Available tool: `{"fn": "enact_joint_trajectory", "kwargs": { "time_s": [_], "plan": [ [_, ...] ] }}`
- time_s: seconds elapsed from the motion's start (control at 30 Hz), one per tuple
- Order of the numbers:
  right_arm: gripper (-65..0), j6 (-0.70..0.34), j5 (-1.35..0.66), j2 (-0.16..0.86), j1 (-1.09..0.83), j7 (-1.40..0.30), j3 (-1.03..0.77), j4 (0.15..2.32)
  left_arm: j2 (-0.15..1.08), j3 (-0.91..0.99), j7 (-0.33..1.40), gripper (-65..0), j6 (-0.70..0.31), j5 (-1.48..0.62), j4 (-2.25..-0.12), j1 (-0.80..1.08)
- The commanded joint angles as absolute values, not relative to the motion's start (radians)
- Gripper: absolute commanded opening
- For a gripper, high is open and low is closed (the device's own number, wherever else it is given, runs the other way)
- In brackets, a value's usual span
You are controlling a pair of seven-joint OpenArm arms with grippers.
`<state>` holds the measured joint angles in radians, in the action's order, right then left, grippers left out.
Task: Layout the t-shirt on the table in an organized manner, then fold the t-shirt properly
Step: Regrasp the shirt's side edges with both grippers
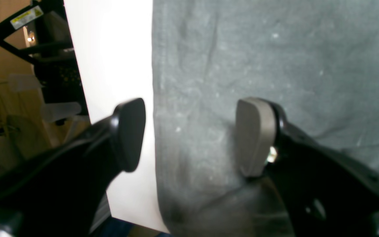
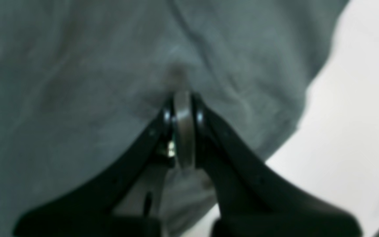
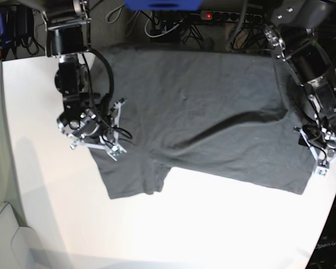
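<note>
The dark grey t-shirt (image 3: 213,117) lies spread across the far half of the white table (image 3: 173,224), with a long crease running over its middle. At the shirt's left side, near a sleeve, my right gripper (image 3: 116,147) is shut; in its wrist view the right gripper (image 2: 183,98) has cloth (image 2: 77,82) puckering toward its tips. My left gripper (image 3: 318,165) stands open at the shirt's right edge. Up close the left gripper (image 1: 189,135) straddles that edge, one finger over bare table (image 1: 110,49) and one over the t-shirt (image 1: 275,65).
Cables and a power strip (image 3: 224,14) lie beyond the table's far edge, next to a blue object (image 3: 162,4). The table's straight edge (image 3: 333,190) runs close behind my left gripper. A black frame (image 1: 54,59) stands off that edge.
</note>
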<state>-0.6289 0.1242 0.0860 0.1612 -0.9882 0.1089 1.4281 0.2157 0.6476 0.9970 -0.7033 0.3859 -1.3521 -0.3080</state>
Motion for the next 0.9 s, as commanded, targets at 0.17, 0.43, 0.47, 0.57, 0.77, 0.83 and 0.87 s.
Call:
{"fn": "enact_joint_trajectory", "kwargs": {
  "time_s": [0.17, 0.43, 0.47, 0.57, 0.77, 0.83, 0.87],
  "plan": [
    [-65.0, -0.622, 0.127, 0.111, 0.291, -0.924, 0.048, 1.156, 0.225, 0.650, 0.992, -23.1, -0.698, 0.386, -1.377, -0.303],
    [-65.0, -0.619, 0.128, 0.193, 0.498, -0.762, -0.025, 0.773, 0.222, 0.648, 0.992, -23.1, -0.698, 0.381, -1.483, -0.271],
    [-65.0, -0.619, 0.128, 0.205, 0.522, -0.742, -0.025, 0.737, 0.222, 0.651, 0.992, -23.1, -0.698, 0.380, -1.486, -0.271],
    [-64.9, -0.545, 0.128, 0.243, 0.587, -0.667, -0.025, 0.639, 0.222, 0.647, 0.992, -23.1, -0.698, 0.380, -1.489, -0.271],
    [-64.8, -0.466, 0.127, 0.289, 0.654, -0.561, -0.022, 0.590, 0.220, 0.645, 0.992, -23.1, -0.698, 0.381, -1.486, -0.271],
    [-65.0, -0.466, 0.122, 0.300, 0.674, -0.561, -0.024, 0.590, 0.220, 0.645, 0.992, -23.1, -0.698, 0.384, -1.475, -0.271],
    [-65.0, -0.466, 0.122, 0.300, 0.682, -0.561, -0.024, 0.590, 0.220, 0.645, 0.992, -23.1, -0.698, 0.384, -1.475, -0.271]
  ]
}}
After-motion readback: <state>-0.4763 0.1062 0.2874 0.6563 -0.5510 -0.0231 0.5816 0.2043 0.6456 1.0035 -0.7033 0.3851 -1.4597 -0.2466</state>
